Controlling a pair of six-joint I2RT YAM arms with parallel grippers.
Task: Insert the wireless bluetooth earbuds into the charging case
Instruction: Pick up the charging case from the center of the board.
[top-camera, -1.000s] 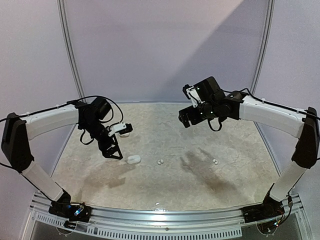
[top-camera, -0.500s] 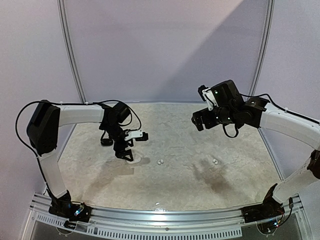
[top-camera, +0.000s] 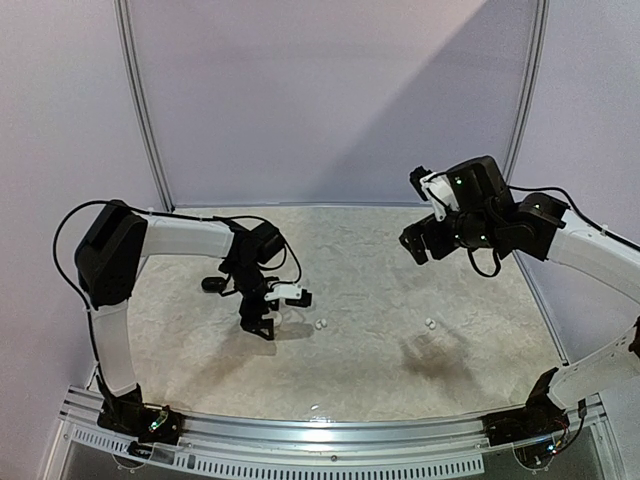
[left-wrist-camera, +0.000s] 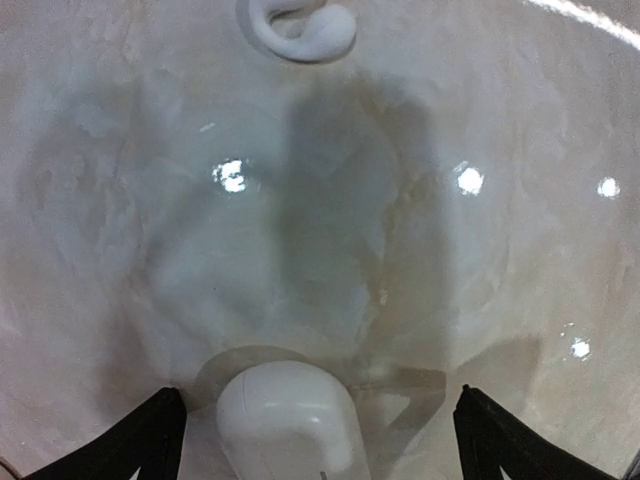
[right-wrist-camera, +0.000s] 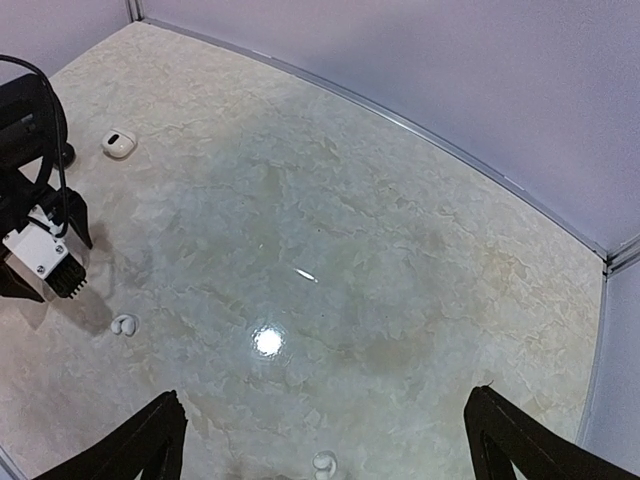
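Pale stone-look table (top-camera: 350, 260) fills the floor of the scene, with plain lilac walls (top-camera: 330, 100) behind it.

On the left side, the left pincer (top-camera: 262, 327) hangs low over the table. Its two black fingers (left-wrist-camera: 150, 440) are spread wide. A smooth white case (left-wrist-camera: 290, 415) lies on the table right between them. The fingers do not touch it. The case looks shut.

A tiny white bud (top-camera: 321, 324) lies on the table just right of that pincer. From the left wrist it shows a little way off, past the case. A second white bud (top-camera: 430, 323) lies well apart from the first, over on the right side. Both buds are out on the table, not in any case.

The right pincer (right-wrist-camera: 325, 398) is up in the air on the far right, high above the table. It is spread wide too and holds nothing.

Another white case (right-wrist-camera: 119, 143) sits on the far side of the left arm. A small dark thing (top-camera: 212, 284) lies just left of it. I cannot tell what it is.
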